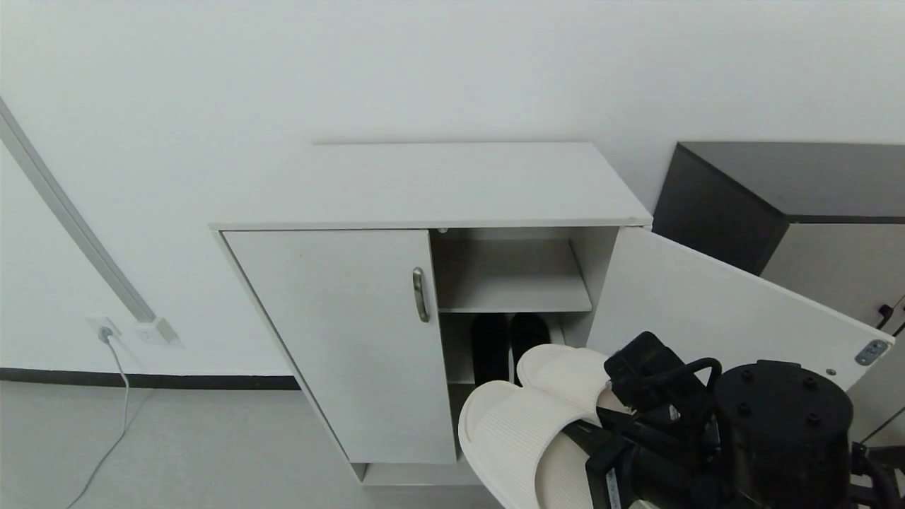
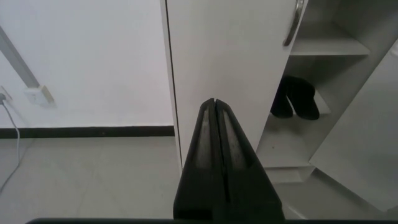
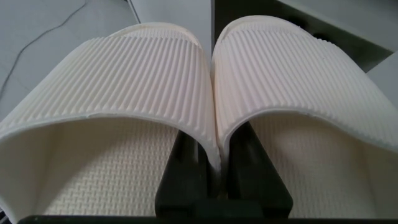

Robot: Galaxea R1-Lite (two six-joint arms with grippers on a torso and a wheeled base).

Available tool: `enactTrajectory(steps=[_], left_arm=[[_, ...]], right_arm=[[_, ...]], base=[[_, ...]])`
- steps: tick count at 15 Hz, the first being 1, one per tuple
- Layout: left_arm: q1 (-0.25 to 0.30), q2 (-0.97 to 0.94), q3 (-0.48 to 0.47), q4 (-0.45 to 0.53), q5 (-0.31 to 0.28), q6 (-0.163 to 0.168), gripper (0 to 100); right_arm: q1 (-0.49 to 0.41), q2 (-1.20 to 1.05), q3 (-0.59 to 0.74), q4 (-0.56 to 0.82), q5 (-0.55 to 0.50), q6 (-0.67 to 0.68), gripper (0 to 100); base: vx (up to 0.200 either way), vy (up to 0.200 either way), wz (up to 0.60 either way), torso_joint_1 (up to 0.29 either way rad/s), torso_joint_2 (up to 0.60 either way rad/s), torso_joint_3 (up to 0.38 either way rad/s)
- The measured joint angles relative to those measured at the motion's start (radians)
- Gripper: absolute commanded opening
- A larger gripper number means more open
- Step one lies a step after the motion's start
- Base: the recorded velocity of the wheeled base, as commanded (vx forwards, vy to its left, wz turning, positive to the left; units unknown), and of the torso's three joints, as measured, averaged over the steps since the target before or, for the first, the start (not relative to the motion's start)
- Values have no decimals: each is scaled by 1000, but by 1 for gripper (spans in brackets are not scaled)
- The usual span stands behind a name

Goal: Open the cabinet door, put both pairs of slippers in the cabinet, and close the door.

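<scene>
A pale grey floor and a white wall are seen, divided by a dark skirting strip. A white cabinet is set against the wall at the centre of the head view. At 9 o'clock from it a wall socket is fitted, and a grey cable is dropped from it to the floor. A slanted conduit is run above the socket. At 3 o'clock from the white cabinet a dark cabinet is placed.

The left door, fitted with a metal handle, is shut. The right door is swung open toward 4 o'clock. Inside, an upper shelf is exposed, and the black slippers are set side by side on the board below it. Their near ends are hidden behind the cream slippers.

The cream slippers are held at 5 o'clock, before the opening. The right gripper is clenched on their adjoining inner edges. Its fingers are largely covered by the ribbed straps, and the heels are cut off at the frame edge.

The left gripper is held before the shut left door, its fingers pressed together on nothing.

The opening is bounded by the left door's handle edge and the open right door. A lower board is seen beneath the black slippers.
</scene>
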Motion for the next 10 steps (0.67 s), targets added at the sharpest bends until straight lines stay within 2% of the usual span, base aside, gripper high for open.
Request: enactTrajectory(steps=[10], left_arm=[[0,0,0,0,-3,0,0]], right_arm=[[-1,10,7,-5,3,1,0]], base=[[0,0,0,-142,479,325]])
